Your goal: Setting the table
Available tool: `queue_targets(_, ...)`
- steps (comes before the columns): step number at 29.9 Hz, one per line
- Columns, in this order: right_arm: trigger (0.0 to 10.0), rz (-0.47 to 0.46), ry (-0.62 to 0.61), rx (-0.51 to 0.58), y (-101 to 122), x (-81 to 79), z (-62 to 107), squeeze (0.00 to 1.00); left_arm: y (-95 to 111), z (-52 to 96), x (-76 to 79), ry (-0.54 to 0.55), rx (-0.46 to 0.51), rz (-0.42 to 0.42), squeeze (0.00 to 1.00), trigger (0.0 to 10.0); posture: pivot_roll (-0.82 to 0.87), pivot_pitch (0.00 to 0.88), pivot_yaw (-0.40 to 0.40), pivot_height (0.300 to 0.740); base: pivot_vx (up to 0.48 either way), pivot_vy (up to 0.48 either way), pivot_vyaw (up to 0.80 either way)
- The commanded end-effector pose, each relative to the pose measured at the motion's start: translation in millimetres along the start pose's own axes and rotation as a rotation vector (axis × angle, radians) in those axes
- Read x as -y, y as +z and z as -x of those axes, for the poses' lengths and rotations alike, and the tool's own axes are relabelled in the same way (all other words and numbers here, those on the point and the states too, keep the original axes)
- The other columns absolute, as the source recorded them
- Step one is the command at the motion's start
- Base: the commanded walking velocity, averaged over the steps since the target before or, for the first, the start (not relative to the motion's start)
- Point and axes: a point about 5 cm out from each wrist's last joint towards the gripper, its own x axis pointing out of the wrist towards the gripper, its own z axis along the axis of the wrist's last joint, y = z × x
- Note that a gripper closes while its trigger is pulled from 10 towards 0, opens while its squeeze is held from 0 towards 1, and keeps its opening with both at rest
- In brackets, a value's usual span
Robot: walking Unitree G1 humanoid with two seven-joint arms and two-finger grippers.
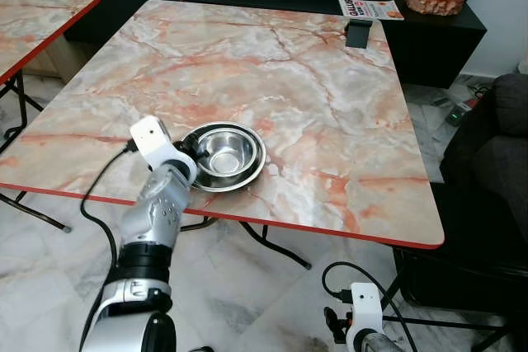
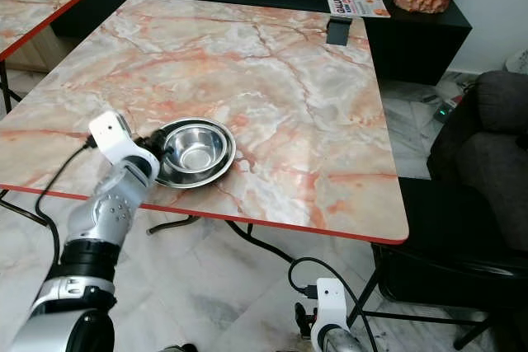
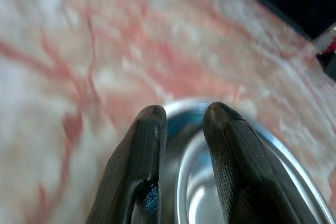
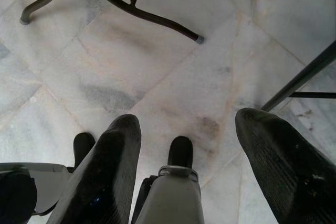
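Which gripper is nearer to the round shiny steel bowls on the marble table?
Left. The left gripper straddles the rim of the nested round steel bowls near the table's front edge. The right gripper hangs open below, over the floor, well apart.

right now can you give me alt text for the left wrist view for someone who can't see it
Two black fingers of the left gripper, a narrow gap between them, straddle the rim of a shiny steel bowl that seems to nest in a second one. The bowls sit on a pink and white marble-patterned table, which looks blurred.
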Motion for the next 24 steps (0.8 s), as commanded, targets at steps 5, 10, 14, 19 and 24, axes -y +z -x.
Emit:
queue_targets(5, 10.0, -0.006, -0.005, -0.014, -3, 1.6, 0.7, 0.00, 52, 5.1, 10.5, -0.026, 0.260, -0.222, 0.00, 10.0, 0.07, 0.111, -0.046, 0.740, 0.000, 0.000, 0.00)
queue_targets(10, 10.0, -0.001, -0.002, -0.012, -2, 0.9, 0.5, 0.00, 75, 9.9, -12.0, 0.041, 0.393, -0.474, 0.00, 10.0, 0.08, 0.102, -0.043, 0.740, 0.000, 0.000, 0.00)
queue_targets(14, 10.0, 0.001, 0.002, -0.010, -2, -0.6, 0.3, 0.00, 79, 14.0, -50.0, 0.165, 0.399, -0.675, 0.00, 10.0, 0.07, 0.098, -0.038, 0.740, 0.000, 0.000, 0.00)
queue_targets(19, 10.0, 0.000, 0.003, -0.011, -3, -2.2, 0.3, 0.00, 78, 28.0, -113.1, 0.360, 0.345, -0.923, 0.00, 10.0, 0.08, 0.092, -0.026, 0.740, 0.000, 0.000, 0.00)
queue_targets(24, 10.0, 0.001, 0.006, -0.018, -6, -3.1, 0.8, 0.00, 71, 46.9, -159.1, 0.500, 0.285, -1.010, 0.00, 10.0, 0.09, 0.092, -0.026, 0.740, 0.000, 0.000, 0.00)
